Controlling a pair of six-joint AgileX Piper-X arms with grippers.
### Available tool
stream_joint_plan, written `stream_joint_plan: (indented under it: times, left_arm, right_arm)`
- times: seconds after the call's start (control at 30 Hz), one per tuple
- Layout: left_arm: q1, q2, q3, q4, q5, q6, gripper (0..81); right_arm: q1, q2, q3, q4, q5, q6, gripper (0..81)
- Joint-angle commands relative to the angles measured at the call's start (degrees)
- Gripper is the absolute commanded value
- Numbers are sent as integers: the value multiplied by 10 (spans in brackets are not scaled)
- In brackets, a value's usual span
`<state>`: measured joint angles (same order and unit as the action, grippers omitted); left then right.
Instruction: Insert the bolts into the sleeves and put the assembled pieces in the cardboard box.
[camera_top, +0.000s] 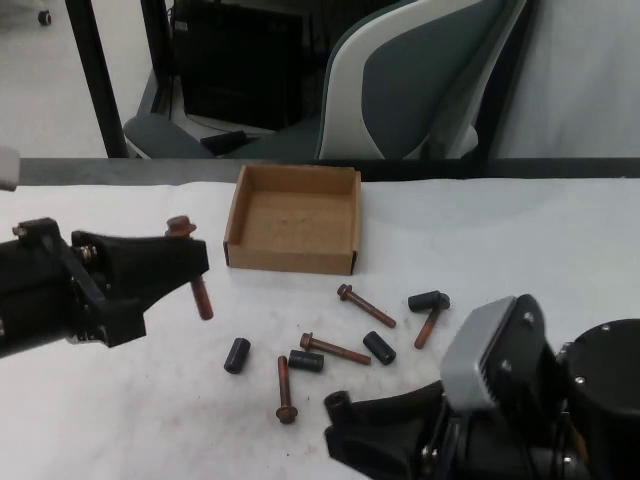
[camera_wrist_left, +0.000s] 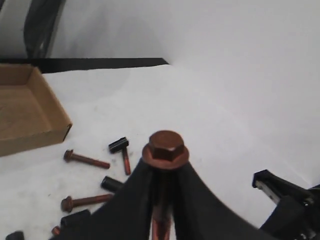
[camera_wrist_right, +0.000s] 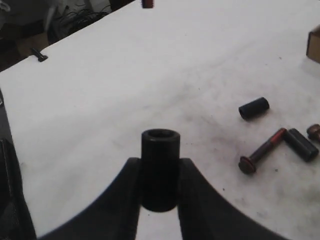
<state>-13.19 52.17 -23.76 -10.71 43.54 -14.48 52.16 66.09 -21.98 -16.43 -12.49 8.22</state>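
high view: the left jaws are clamping the held bolt above the surface, head up and shaft slanting downward, just off the front corner of the cardboard box. as far as the box floor is showing, nothing is lying in it. loose bolts and loose sleeves are lying scattered in front of the box, between the two arms. the right arm is hanging low at the near edge, well apart from the left one.

left wrist view: the left jaws are pinching the bolt just under its hex head. the shaft is running down between them, leaving the lower end free for insertion.

right wrist view: the right jaws are gripping the held sleeve by its sides. it is standing upright with its open bore facing up and unobstructed.

the step in hand is probably the mating of these two parts. doing it well is likely coming down to alignment. that means tilting the bolt until its shaft is lying along the sleeve's axis, centring the tip over the bore, and then pressing in slowly. both grips need to be holding firm so neither part is twisting. the scattered pieces are lying between the arms, so meeting above them is looking safer than meeting low.
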Motion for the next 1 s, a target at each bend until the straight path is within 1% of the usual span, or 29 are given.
stream_joint_plan:
  times: [0.0,0.1,0.23,0.33,0.5,0.7,0.83,0.97]
  left_arm:
    - [0,8,2,-65,55,46,8]
    - [0,16,2,-86,89,81,8]
    - [0,16,2,-99,89,85,8]
    - [0,16,2,-119,89,85,8]
    - [0,16,2,-140,90,85,8]
    - [-3,16,2,-142,102,98,8]
    - [-23,16,2,-142,107,112,8]
    - [-66,19,2,-140,103,130,8]
  right_arm:
    - [2,20,0,-42,-24,-33,3]
    - [2,60,-10,-85,-41,-66,3]
    - [2,108,-43,-105,-50,-78,3]
    - [1,129,-72,-105,-50,-107,3]
    - [-17,150,-110,-105,-50,-126,3]
    - [-46,152,-126,-105,-50,-153,3]
    - [-55,152,-126,-124,-50,-160,3]
    - [-55,152,-127,-130,-50,-162,3]
